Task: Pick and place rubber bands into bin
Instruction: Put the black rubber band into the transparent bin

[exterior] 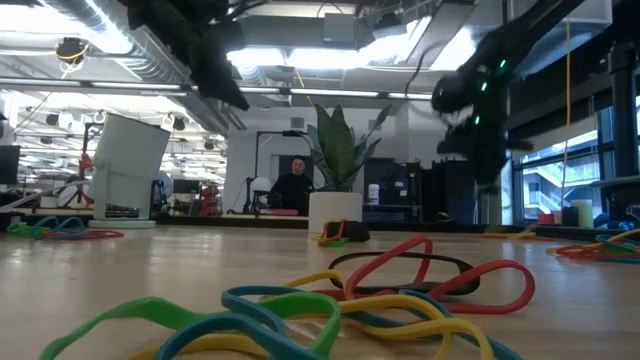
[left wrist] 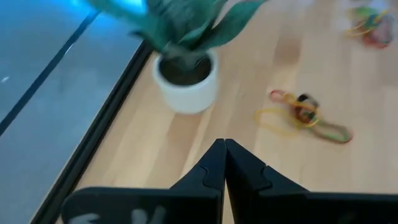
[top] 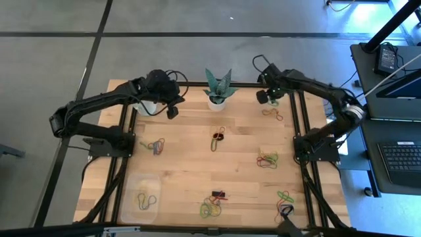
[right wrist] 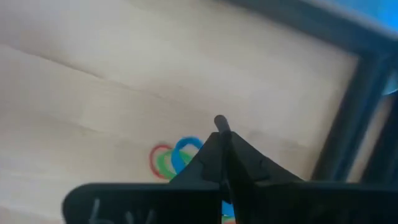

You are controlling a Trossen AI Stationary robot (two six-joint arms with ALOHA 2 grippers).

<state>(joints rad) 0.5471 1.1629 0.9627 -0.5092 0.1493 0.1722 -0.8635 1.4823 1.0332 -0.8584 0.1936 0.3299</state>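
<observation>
- The bin (top: pixel 139 197), a clear tub holding a few bands, sits at the table's near left corner.
- The left gripper (top: pixel 172 110) hangs over the far left of the table, its fingers (left wrist: pixel 214 171) pressed together on nothing, beside a white plant pot (top: pixel 217 100).
- Rubber bands (top: pixel 212 209) lie scattered in clumps across the wooden table (top: pixel 184 164).
- The right gripper (top: pixel 263 97) hovers at the far right edge, its fingers closed and empty, just beside a clump.

Potted plant (top: pixel 218 91) at table's (top: pixel 184 158) far edge; possibly a laptop (top: pixel 401 161) alongside.
</observation>
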